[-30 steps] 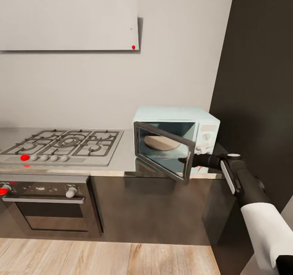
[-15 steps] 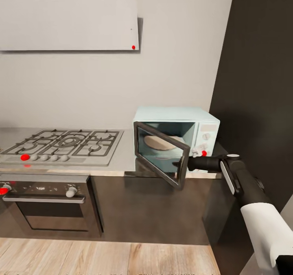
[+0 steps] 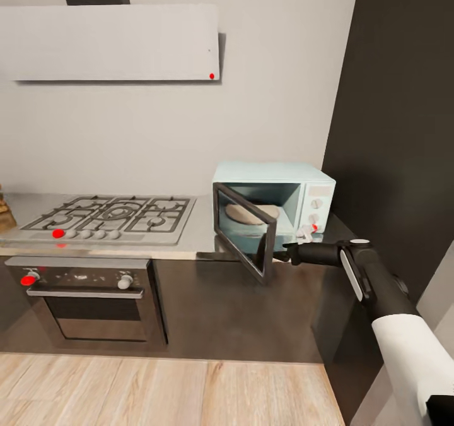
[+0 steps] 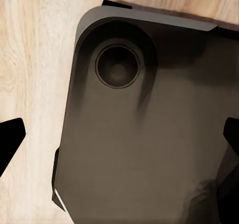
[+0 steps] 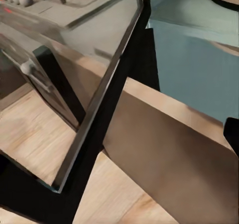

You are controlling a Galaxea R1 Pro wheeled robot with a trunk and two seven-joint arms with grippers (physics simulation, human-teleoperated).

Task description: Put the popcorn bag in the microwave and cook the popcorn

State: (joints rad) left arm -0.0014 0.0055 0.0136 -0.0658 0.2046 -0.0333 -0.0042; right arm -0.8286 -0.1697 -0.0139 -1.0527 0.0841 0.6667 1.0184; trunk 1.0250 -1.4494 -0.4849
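The microwave (image 3: 296, 202) door (image 3: 246, 236) stood half open, its free edge just beside the right gripper (image 3: 285, 252); the cavity lay beyond. The right arm (image 3: 372, 287) reached level; grip state unclear. The turntable plate (image 3: 251, 212) sat inside.

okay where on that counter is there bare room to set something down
Bare steel lies between the gas hob and the microwave, on the countertop. It is crowded at the microwave's front: its open door juts out, with the right gripper at its edge.

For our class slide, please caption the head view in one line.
Right end effector at the edge of the open microwave door, beside the gas stove.
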